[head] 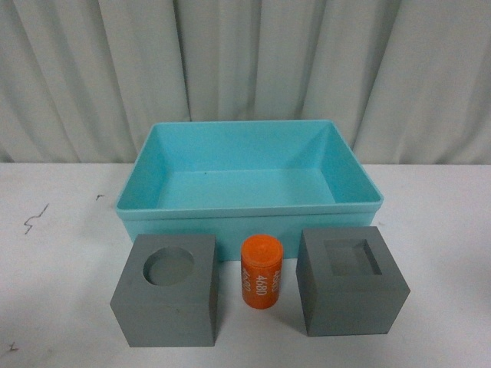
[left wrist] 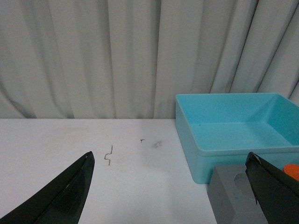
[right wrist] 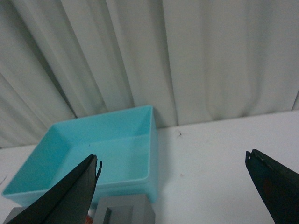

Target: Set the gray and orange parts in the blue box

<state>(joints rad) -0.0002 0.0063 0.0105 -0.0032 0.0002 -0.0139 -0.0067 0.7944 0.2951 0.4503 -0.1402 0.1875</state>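
Observation:
In the front view a gray cube with a round recess (head: 166,300) stands front left, a gray cube with a square recess (head: 351,282) front right, and the orange cylinder printed "4680" (head: 261,271) upright between them. The turquoise blue box (head: 249,216) sits empty just behind them. Neither arm shows in the front view. My left gripper (left wrist: 170,161) is open and empty, left of the round-recess cube (left wrist: 233,198) and the box (left wrist: 201,154); an orange sliver (left wrist: 292,170) shows there. My right gripper (right wrist: 172,161) is open and empty, right of the square-recess cube (right wrist: 124,211) and the box (right wrist: 140,186).
The white table (head: 61,253) carries small dark marks at the left (head: 34,218). A pale pleated curtain (head: 245,69) hangs close behind the box along the table's back edge.

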